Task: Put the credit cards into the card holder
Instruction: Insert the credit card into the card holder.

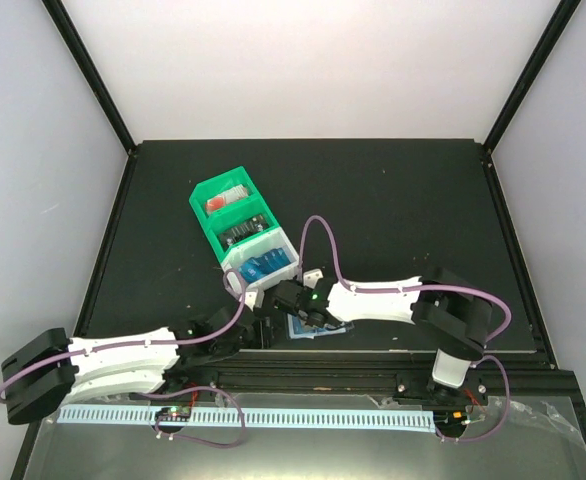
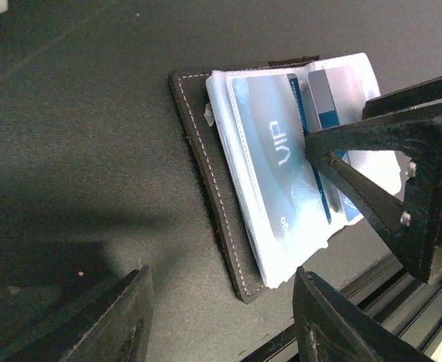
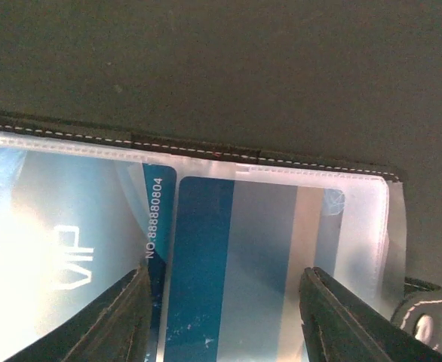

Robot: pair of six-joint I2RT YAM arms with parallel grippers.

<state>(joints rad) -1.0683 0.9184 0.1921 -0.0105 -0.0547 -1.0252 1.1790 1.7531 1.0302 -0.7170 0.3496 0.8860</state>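
Right wrist: right claw [image 3: 225, 277] wide over blue card [image 3: 206, 253] seated in card holder [image 3: 206, 145] sleeve; left claw [image 2: 221, 277] open, empty. Next: both stay low at the holder.

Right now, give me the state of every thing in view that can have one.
card holder: open, lying flat, clear sleeves facing up.
VIP card: inside a sleeve.
striped blue card: in the neighbouring sleeve.
left end effector: open, empty, at the holder's corner.
right end effector: open, over the striped card, gripping nothing.
green bin: filled.
white bin: holding blue items.
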